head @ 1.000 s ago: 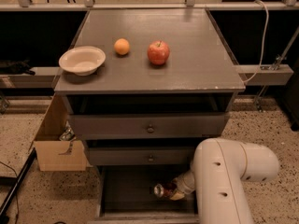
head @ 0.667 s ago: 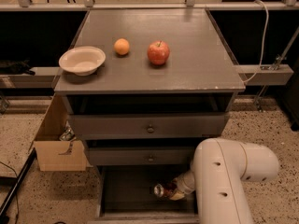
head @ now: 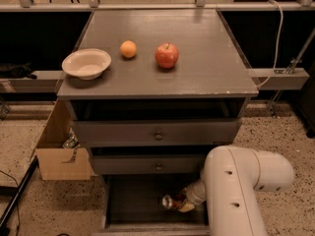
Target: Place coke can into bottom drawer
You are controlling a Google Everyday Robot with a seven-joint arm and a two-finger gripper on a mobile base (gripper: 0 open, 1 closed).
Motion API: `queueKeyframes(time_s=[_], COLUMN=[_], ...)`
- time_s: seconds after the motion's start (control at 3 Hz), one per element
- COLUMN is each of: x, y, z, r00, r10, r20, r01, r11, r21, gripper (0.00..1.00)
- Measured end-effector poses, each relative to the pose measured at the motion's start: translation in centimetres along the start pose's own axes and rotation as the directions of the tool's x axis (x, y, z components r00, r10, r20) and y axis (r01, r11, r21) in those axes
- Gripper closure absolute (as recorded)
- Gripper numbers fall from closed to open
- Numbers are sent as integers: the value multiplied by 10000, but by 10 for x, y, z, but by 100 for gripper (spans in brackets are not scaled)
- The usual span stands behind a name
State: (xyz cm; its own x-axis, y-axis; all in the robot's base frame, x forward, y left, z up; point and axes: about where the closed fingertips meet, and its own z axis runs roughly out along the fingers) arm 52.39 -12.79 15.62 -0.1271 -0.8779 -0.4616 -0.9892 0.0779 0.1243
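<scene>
The bottom drawer is pulled open below two knobbed grey drawers. The coke can lies on its side inside it, silver end pointing left, at the drawer's right part. My gripper reaches down into the drawer from the white arm and sits around the can's right end. The arm hides the drawer's right side.
On the cabinet top stand a white bowl, an orange and a red apple. An open cardboard box stands on the floor to the left. A dark pole leans at the bottom left.
</scene>
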Motion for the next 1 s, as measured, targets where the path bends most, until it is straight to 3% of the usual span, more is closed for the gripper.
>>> queueKeyframes(time_s=[0.67, 1.0], x=[0, 0], y=[0, 0], z=[0, 0], r00=[10000, 10000], r10=[0, 0], r20=[0, 1], r01=[0, 0], r11=[10000, 10000], r21=[-2, -2], gripper=[0, 0])
